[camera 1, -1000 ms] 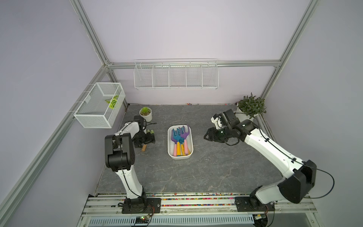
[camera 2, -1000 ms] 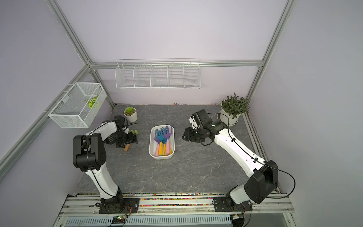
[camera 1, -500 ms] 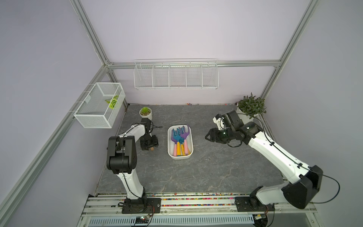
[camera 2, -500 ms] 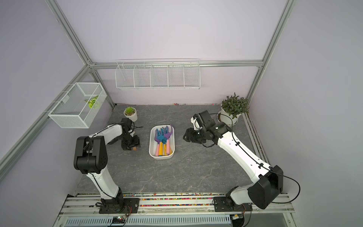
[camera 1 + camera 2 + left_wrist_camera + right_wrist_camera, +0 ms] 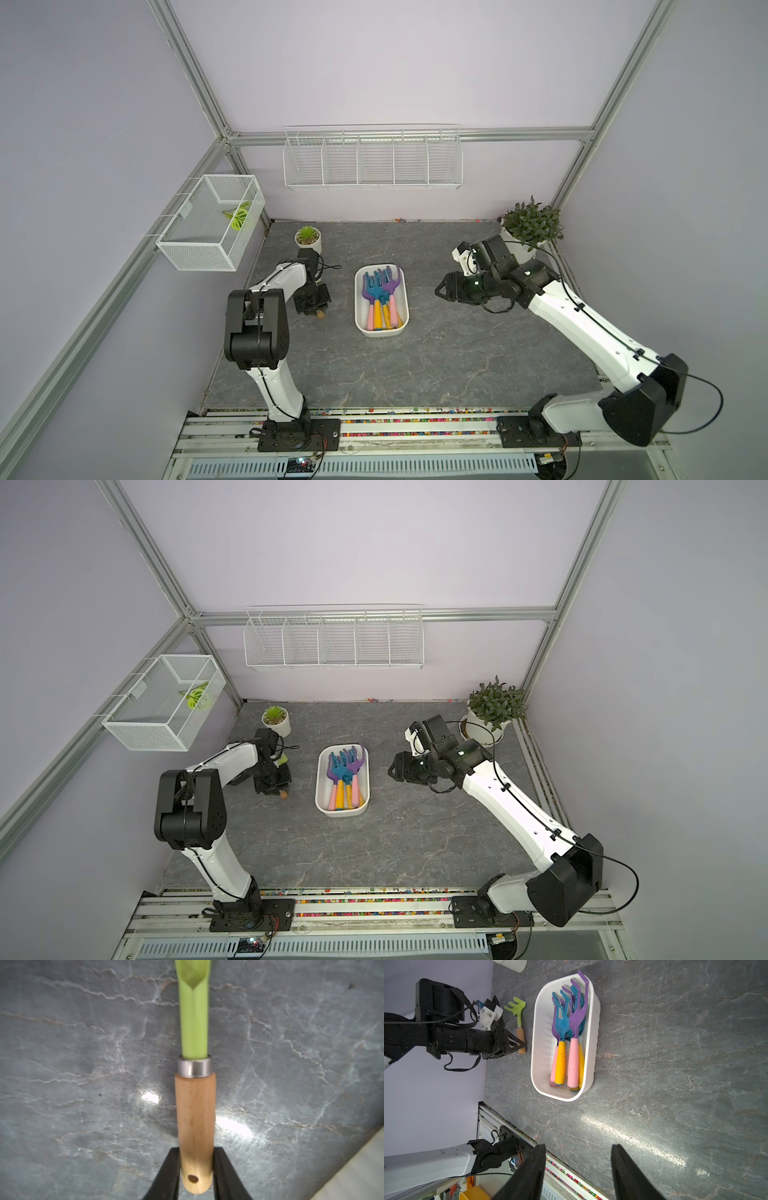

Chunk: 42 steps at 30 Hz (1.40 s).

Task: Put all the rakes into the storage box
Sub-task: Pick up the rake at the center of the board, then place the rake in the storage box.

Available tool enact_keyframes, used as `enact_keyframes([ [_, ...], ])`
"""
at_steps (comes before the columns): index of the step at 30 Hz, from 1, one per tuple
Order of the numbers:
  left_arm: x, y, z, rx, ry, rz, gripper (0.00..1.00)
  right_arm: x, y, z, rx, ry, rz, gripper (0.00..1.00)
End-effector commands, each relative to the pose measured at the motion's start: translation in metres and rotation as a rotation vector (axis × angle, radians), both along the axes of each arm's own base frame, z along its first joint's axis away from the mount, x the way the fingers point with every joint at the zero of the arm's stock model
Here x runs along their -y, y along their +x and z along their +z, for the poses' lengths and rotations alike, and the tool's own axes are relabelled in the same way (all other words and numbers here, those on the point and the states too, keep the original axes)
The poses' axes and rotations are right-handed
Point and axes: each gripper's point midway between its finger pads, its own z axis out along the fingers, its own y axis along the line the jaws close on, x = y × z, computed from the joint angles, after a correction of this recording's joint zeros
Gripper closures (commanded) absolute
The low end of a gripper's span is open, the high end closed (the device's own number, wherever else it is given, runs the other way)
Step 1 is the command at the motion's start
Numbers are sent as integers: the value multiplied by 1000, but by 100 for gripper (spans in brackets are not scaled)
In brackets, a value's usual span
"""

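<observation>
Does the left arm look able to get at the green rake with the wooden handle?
Likely yes: the left hand sits astride the handle of the green wooden-handled rake, nothing in between.

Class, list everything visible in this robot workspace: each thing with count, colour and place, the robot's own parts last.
table: one, grey stone pattern, cell floor
storage box: one, white, mid-table
rakes: four, purple or blue heads, pink or yellow handles, inside storage box
green rake: one, wooden handle, on table beside storage box
wire rack: one, white, back wall
mesh basket: one, white, side wall
leaf: one, green, in mesh basket
small potted plant: one, white pot, back left
large potted plant: one, white pot, back right
left gripper: one, black, jaws shut on green rake's handle
right gripper: one, black, jaws open, empty
</observation>
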Motion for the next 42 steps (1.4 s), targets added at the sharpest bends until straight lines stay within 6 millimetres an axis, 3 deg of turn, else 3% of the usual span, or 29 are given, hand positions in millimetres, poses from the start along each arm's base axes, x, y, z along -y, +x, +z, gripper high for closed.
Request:
enact_keyframes([
  [1, 3, -6, -6, -20, -20, 8, 82, 1, -7, -8, -12, -11, -1, 44],
  [4, 7, -12, -6, -31, -44, -8, 100, 0, -14, -16, -29, -22, 9, 44],
  [11, 12, -22, 11, 12, -73, -16, 100, -5, -25, -25, -51, -39, 28, 44],
  [18, 27, -29, 65, 129, -134, -70, 100, -3, -30, -24, -42, -48, 26, 45],
  [23, 67, -35, 107, 213, -344, -209, 100, 1, -34, -25, -41, -55, 19, 45],
  [28, 107, -51, 138, 243, -415, -358, 100, 7, -37, -24, -31, -65, 11, 45],
  [34, 139, -62, 137, 195, -447, -401, 100, 11, -39, -21, -21, -66, -1, 45],
  [42, 165, -56, 119, 142, -467, -376, 100, 15, -41, -20, -16, -67, -13, 45],
])
